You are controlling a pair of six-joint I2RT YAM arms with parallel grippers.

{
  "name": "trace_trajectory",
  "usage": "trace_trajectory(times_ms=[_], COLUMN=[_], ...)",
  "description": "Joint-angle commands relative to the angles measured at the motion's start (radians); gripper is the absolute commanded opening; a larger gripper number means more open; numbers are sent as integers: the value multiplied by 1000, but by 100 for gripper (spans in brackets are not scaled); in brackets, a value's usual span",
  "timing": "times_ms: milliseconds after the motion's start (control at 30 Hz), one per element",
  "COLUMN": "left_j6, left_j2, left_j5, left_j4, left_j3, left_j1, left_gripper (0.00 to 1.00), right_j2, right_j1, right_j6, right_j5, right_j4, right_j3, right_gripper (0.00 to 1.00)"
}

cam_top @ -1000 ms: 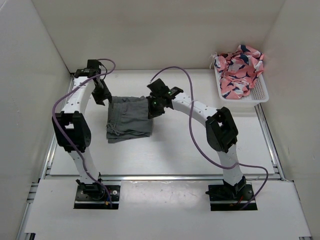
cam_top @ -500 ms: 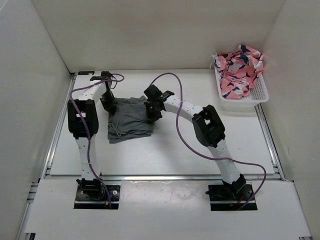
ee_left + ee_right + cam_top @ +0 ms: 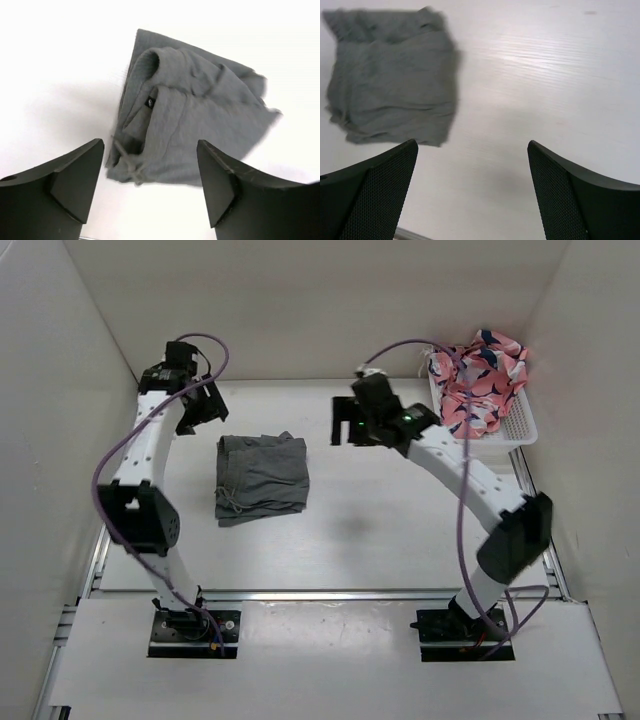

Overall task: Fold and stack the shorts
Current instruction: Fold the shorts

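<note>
Observed from the near edge of the counter [image 3: 380, 540]: both arm bases sat bolted side by side, each trailing a purple cable [image 3: 108, 455].

Beyond the bases, left of centre, the shorts [image 3: 262, 478] lay flat on the counter, folded into a compact, roughly square grey bundle. Nothing touched them. The left wrist view showed the shorts [image 3: 195, 130] with layered folds, a small black label [image 3: 150, 102] on an upper layer and the drawstring [image 3: 127, 160] trailing loose at one edge. The right wrist view showed the same shorts [image 3: 392, 75] off to one side, the edges slightly uneven and the image a little blurred.

Further back, the left end effector [image 3: 195, 408] hung in the air beyond the far left corner of the shorts, clear of the cloth. Its jaws were spread wide and empty, as its own camera confirmed [image 3: 150, 145].

The right end effector [image 3: 348, 425] hung at a similar depth, well apart from the shorts on their right side. Its jaws also stood wide apart and held nothing [image 3: 472, 145]; only bare counter lay beneath them.

At the far right corner, a white basket [image 3: 522, 430] rested on the counter, holding a heap of pink patterned cloth [image 3: 478, 375] crumpled above its rim.
</note>
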Motion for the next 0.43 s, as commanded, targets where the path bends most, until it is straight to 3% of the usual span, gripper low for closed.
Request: trace_trajectory(times_ms=[0, 233, 400], left_j6=[38, 36, 35], left_j2=[-190, -584, -692], left_j5=[60, 126, 126], left_j4=[22, 173, 194], left_j3=[-94, -422, -544], left_j1=[-3, -12, -12], left_gripper=[88, 89, 89], right_j2=[-139, -349, -440], right_j1=[-106, -286, -323], right_j6=[-6, -15, -29], right_j5=[150, 162, 151], right_j4=[-37, -82, -91], right_j3=[-167, -396, -466], right_gripper=[94, 94, 91])
